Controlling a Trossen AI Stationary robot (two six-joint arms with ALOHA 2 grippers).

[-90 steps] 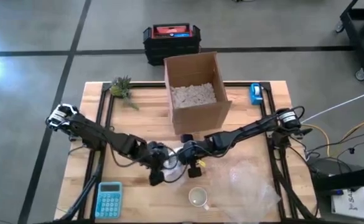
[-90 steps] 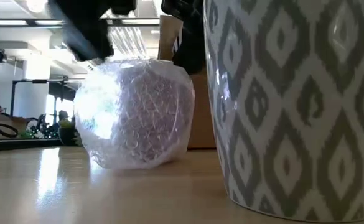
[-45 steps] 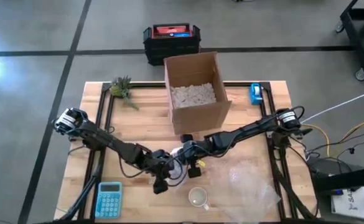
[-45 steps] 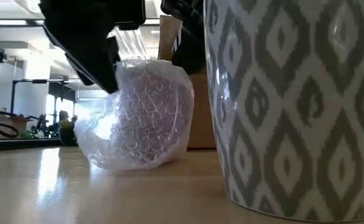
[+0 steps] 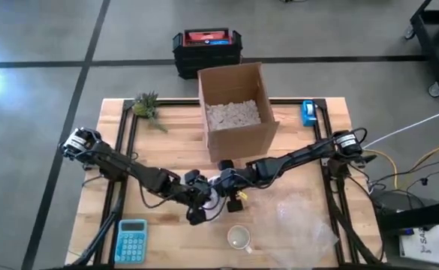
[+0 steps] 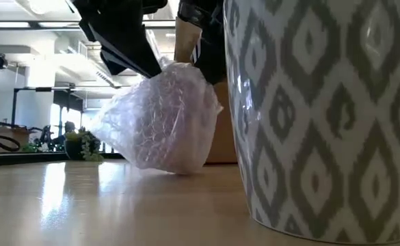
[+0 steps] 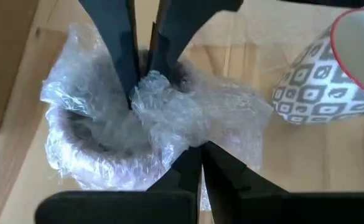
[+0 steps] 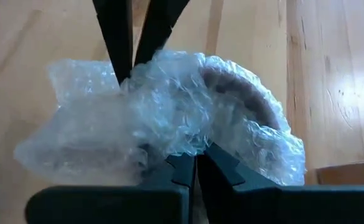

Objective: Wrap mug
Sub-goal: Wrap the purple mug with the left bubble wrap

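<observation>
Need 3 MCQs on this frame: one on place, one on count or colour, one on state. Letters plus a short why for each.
1. Where is the calculator?
A. front-left part of the table
B. inside the cardboard box
C. beside the blue tape dispenser

2. How many unwrapped patterned mugs stand on the table?
A. none
B. one
C. three

3. How does the bubble-wrapped mug sit?
A. flat and untouched
B. tilted, wrap pinched by both grippers
C. inside the box

Answers:
1 A: the calculator lies at the table's front-left.
2 B: one patterned mug only.
3 B: the bubble-wrapped mug leans, with the left gripper and right gripper shut on its wrap.
</observation>
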